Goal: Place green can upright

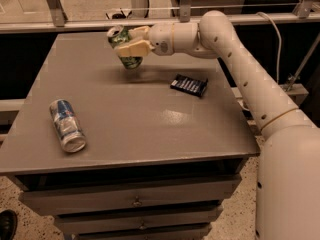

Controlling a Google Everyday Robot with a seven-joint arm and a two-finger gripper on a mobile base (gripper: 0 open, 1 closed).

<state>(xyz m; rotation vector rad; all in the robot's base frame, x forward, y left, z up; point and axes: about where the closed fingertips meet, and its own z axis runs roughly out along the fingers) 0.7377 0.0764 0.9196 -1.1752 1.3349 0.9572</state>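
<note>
My tool (125,40) is clenched on the green can (130,60), gripping it across the middle. The can's long axis is tilted rather than plumb: silver top up and leaning left, base down and to the right. It hangs low over the far part of the counter (150,129), with a shadow on the surface beneath. My arm (235,59) comes in from the right, rising from my body, bending at the elbow and running roughly level leftward to the wrist. A blue-and-silver can (66,125) lies on its side near the left front, and a dark packet (189,85) lies flat, right of the green can, well apart from both.
</note>
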